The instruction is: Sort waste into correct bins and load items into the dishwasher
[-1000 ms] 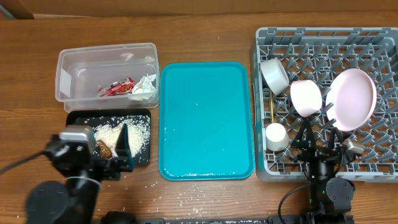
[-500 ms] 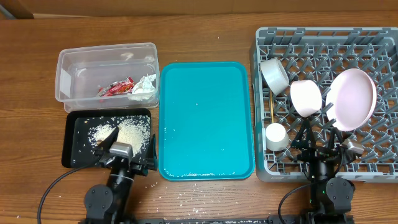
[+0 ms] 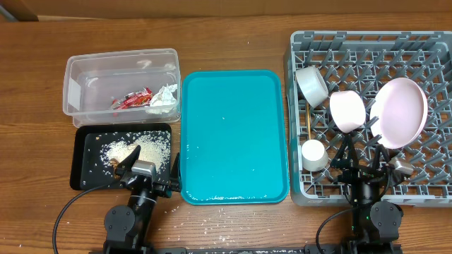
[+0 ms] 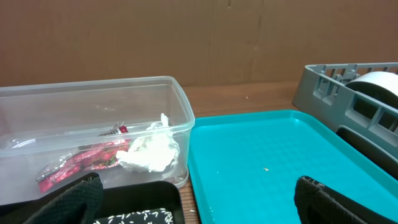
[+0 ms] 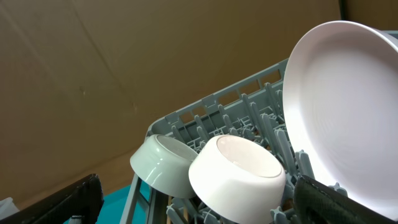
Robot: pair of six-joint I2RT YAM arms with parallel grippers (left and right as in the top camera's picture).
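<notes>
The wooden table [image 3: 35, 70] carries the grey dish rack [image 3: 367, 35] at the right. The plate [image 3: 400, 113] is propped on edge between its pegs, and the pink bowl [image 3: 347, 110], whitish bowl [image 3: 311, 83], white cup [image 3: 313, 154] and chopsticks [image 3: 308, 125] are lodged beside it, likely so they drain. Left of the teal tray [image 3: 233, 134], the clear tub [image 3: 92, 70] keeps the wrapper [image 3: 132, 99] and tissue [image 3: 164, 97] apart from the crumbs [image 3: 141, 149] heaped in the black tray [image 3: 79, 162]. The left gripper [image 3: 150, 164] by that tray and the right gripper [image 3: 366, 164] at the rack's front both hang spread and empty, which suggests sorting is nearly finished.

Bright even lighting, soft shadows, overhead sharp; wrist views slightly soft, dark blurred corners.
</notes>
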